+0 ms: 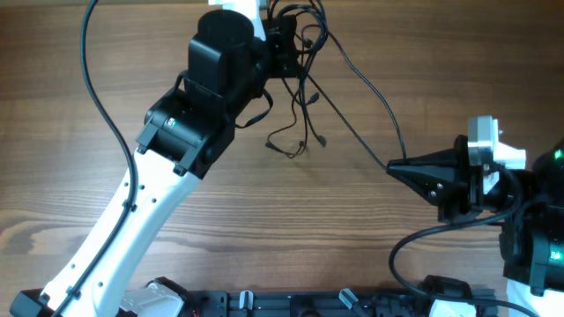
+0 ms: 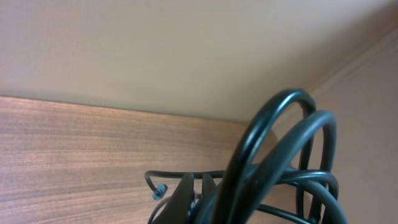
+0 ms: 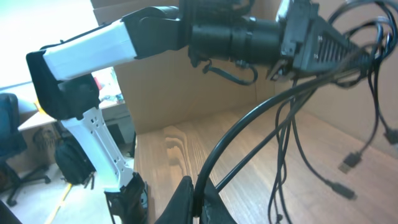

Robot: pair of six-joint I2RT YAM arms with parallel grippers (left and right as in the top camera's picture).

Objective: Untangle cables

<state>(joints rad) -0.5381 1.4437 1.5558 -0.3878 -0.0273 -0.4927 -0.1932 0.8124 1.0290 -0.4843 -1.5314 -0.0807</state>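
The wooden table [image 1: 53, 176] fills the overhead view. Over it, the left arm [image 1: 132, 211], white with black joints, reaches from the near left corner up to the far middle of the table. The right arm [image 1: 538, 238] stays high at the right edge and points to the left. The left gripper [image 2: 195, 191] has its fingers pressed together, and black loops of the cables [image 1: 304, 132] rise close around them; the right wrist view shows it pinching the bundle at its tip, lifted above the wood. The right gripper [image 3: 194, 190] is also pressed together, and it nips one strand that comes out just at its fingertips. This strand runs straight and tight across the table, from the bundle at the far middle to the right gripper's tip. The other strands hang loose from the left gripper and dangle in thin curls above the wood, just to the near side of it. Several small plugs [image 3: 348, 163] hang free at strand ends above the table.
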